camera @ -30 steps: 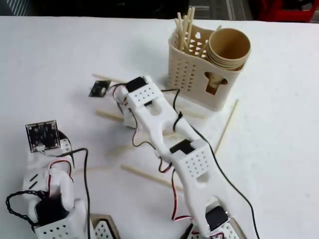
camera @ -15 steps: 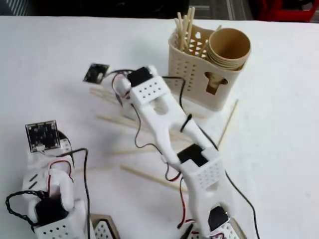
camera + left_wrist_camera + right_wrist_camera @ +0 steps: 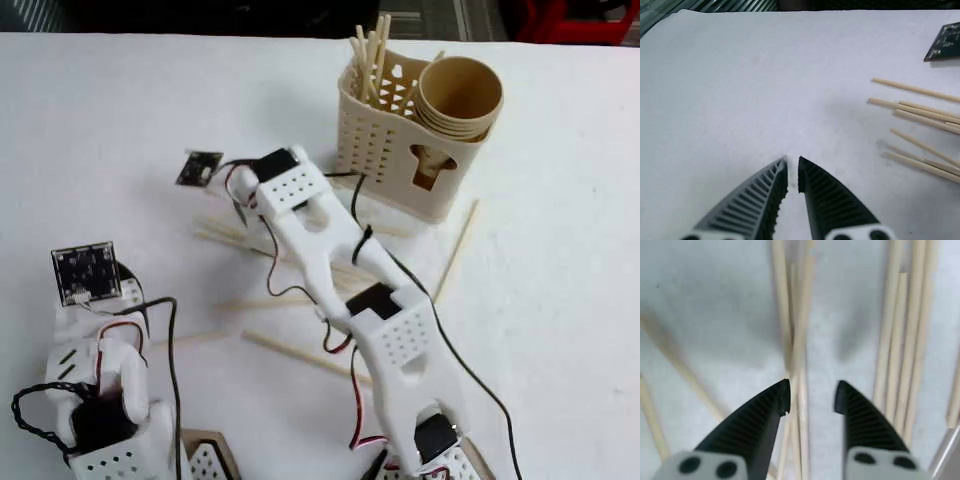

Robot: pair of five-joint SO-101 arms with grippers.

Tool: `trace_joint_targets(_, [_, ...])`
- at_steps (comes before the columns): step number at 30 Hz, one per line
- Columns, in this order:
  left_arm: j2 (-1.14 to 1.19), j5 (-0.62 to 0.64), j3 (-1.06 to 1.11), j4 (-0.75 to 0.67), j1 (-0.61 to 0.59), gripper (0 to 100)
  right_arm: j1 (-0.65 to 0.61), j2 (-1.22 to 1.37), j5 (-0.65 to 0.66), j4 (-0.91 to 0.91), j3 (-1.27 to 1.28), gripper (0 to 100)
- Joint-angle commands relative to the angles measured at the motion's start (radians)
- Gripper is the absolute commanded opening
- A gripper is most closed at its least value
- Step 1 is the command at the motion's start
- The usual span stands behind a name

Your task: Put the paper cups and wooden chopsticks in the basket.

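Note:
The cream basket [image 3: 385, 150] stands at the back right and holds stacked paper cups [image 3: 460, 95] and several upright wooden chopsticks [image 3: 368, 55]. More chopsticks [image 3: 228, 236] lie loose on the white table around my right arm [image 3: 300, 215], which stretches from the front edge toward the basket's left. My right gripper [image 3: 812, 390] hangs open just over the table, with thin chopsticks [image 3: 799, 347] lying between its fingers and a bundle [image 3: 910, 335] beside it. My left gripper [image 3: 792, 167] is shut and empty, low over bare table, with loose chopsticks [image 3: 920, 112] off to one side.
One chopstick [image 3: 455, 250] lies right of the basket, another [image 3: 300, 355] near the front by the right arm's elbow. A small black circuit board [image 3: 200, 167] sticks out by the right wrist. The left arm [image 3: 95, 390] sits at the front left corner.
The right arm reached slightly further out, then drew back a little. The loose chopsticks under it have shifted. The left arm has stayed where it was.

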Motion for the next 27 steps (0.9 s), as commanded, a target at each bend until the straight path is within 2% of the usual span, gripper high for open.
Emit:
trace_joint_targets(1, [-0.012, 0.008, -0.003, -0.025, -0.005, 6, -0.008, -0.012, -0.002, 0.016, -0.011, 21.3])
trace_joint_targets(11, [-0.012, 0.008, -0.003, -0.025, -0.005, 6, -0.035, 0.101, 0.0, -0.033, -0.017, 21.4])
trace_joint_targets(14, [-0.012, 0.008, -0.003, -0.025, -0.005, 6, -0.035, 0.133, 0.058, -0.035, -0.018, 21.0])
trace_joint_targets(16, [-0.012, 0.008, -0.003, -0.025, -0.007, 6, -0.038, 0.133, 0.084, -0.035, -0.018, 16.6])
trace_joint_targets(19, [-0.012, 0.008, -0.005, -0.025, -0.007, 6, -0.039, 0.136, 0.089, -0.035, -0.018, 2.8])
trace_joint_targets(20, [-0.012, 0.008, -0.005, -0.025, -0.007, 6, -0.038, 0.136, 0.087, -0.035, -0.017, 1.1])
trace_joint_targets(27, [-0.012, 0.008, -0.005, -0.025, -0.007, 6, -0.031, 0.084, 0.084, 0.033, -0.041, 1.9])
